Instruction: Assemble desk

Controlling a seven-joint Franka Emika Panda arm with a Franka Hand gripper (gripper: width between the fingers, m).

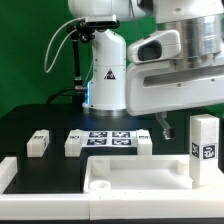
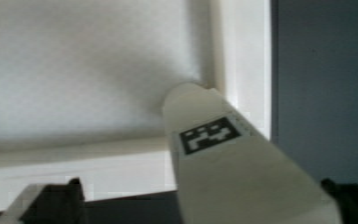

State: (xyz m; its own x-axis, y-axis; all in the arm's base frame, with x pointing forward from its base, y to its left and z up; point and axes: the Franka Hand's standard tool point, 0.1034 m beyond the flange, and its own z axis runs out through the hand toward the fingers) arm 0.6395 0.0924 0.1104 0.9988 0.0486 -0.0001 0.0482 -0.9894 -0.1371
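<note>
The desk's white rimmed tabletop (image 1: 140, 172) lies at the front of the black table. One white square leg (image 1: 204, 150) with a tag stands upright at its corner on the exterior view's right. In the wrist view this leg (image 2: 220, 160) runs down from between my fingers to the tabletop's (image 2: 87, 70) rimmed corner. My gripper (image 2: 202, 200) is around the leg, one finger (image 2: 51, 200) well clear of it and the other (image 2: 350, 200) close beside it. The jaws stand wider than the leg. In the exterior view a gripper (image 1: 190, 118) finger hangs just left of the leg's top.
One loose leg (image 1: 38, 142) lies at the exterior view's left. Two more white tagged pieces (image 1: 75, 143) (image 1: 142, 140) lie at the ends of the marker board (image 1: 108, 140). The robot base (image 1: 105, 70) stands behind. A white rail (image 1: 6, 172) edges the table.
</note>
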